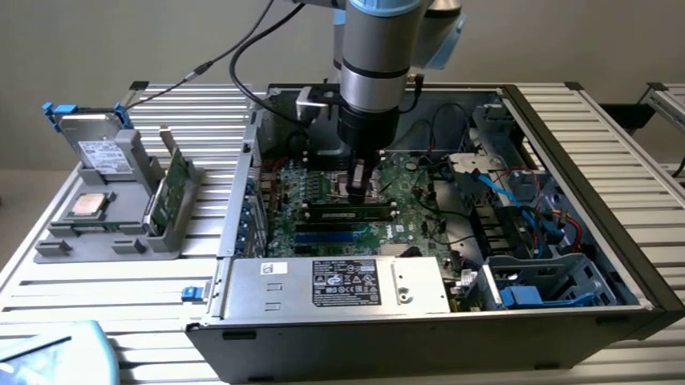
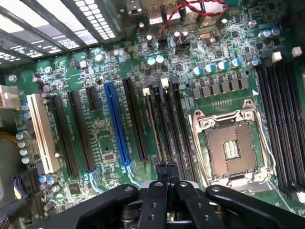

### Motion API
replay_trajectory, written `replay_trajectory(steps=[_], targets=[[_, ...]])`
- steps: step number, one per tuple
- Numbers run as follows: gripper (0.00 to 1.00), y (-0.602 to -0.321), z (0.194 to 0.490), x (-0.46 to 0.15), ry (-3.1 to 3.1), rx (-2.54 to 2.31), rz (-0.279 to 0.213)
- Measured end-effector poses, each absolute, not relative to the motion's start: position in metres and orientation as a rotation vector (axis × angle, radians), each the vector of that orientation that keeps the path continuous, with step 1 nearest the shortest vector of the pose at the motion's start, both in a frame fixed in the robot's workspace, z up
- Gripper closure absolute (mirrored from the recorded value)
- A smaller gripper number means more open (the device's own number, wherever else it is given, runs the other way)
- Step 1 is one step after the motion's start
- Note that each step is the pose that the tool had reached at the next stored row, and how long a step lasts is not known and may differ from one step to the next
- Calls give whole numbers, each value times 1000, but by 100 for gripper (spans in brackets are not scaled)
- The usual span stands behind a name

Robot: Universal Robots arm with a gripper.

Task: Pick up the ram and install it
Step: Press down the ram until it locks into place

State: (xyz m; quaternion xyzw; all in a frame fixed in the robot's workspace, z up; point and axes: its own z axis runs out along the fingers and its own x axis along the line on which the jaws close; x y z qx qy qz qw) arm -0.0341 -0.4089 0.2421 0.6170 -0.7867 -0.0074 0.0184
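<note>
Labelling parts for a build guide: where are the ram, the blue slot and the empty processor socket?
ram [image 1: 345, 213]: exterior view, middle of the stick's top edge.
blue slot [image 2: 116, 125]: wrist view, mid-length.
processor socket [image 2: 232, 151]: wrist view, centre contacts.

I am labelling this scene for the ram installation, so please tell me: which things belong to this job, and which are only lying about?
Job: ram at the memory slots; shut claw above it; motherboard.
Lying about: processor chip on grey holder; drive with blue clips; power supply.
</note>
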Motion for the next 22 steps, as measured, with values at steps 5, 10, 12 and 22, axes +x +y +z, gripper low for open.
replay_trajectory(steps=[5,10,12,22], targets=[[89,-409,242,-34,-2501,1843,-23],[89,-409,243,-34,-2557,1768,-23],[89,-409,244,-34,-2579,1735,-24],[89,-409,244,-34,-2693,1555,-27]])
